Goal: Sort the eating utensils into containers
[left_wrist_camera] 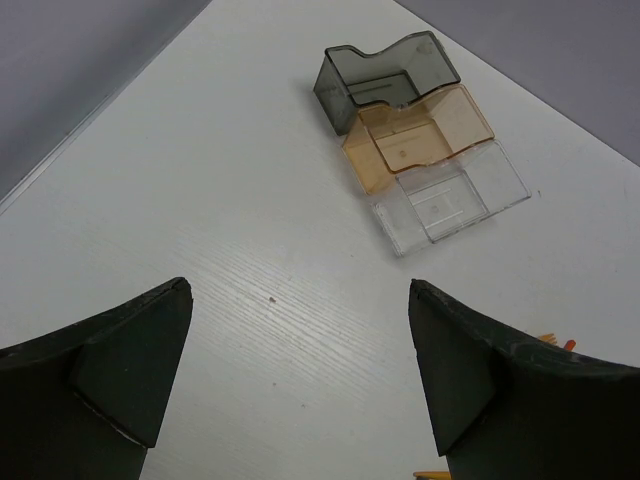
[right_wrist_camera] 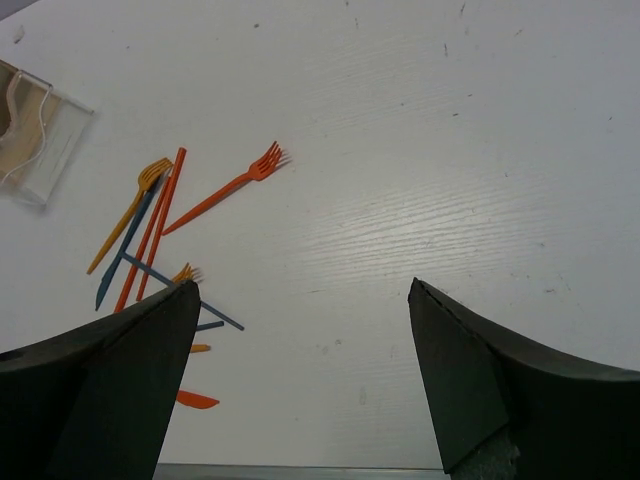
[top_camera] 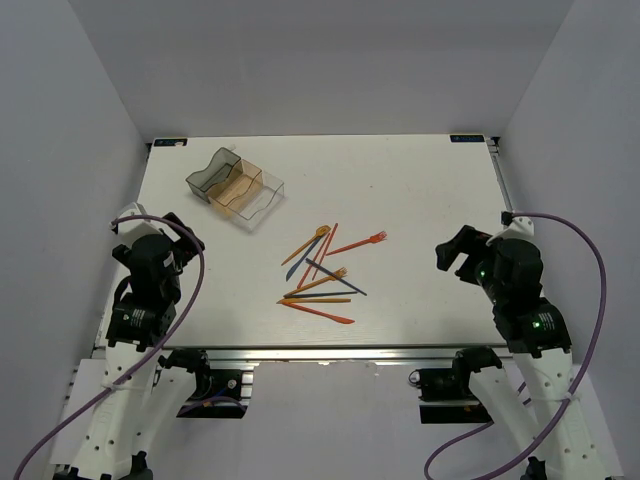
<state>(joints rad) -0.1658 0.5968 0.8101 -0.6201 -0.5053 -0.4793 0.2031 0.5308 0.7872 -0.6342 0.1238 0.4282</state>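
— Top external view: thin orange and blue-grey plastic utensils point(top_camera: 315, 283) lie scattered on the white table point(top_camera: 420, 190), well apart from the joined smoky, amber and clear plastic bins point(top_camera: 235, 188). Grippers?

— Both gape wide and empty, left gripper point(left_wrist_camera: 300, 290) and right gripper point(right_wrist_camera: 303, 287). The utensils look light, stiff, slick and flat-lying, so I'd pinch an outlying fork mid-handle.

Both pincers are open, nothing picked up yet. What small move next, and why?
Probably lower the right pincer toward the lone red-orange fork: it lies apart from the tangled pile, on that arm's side, and the containers look empty.
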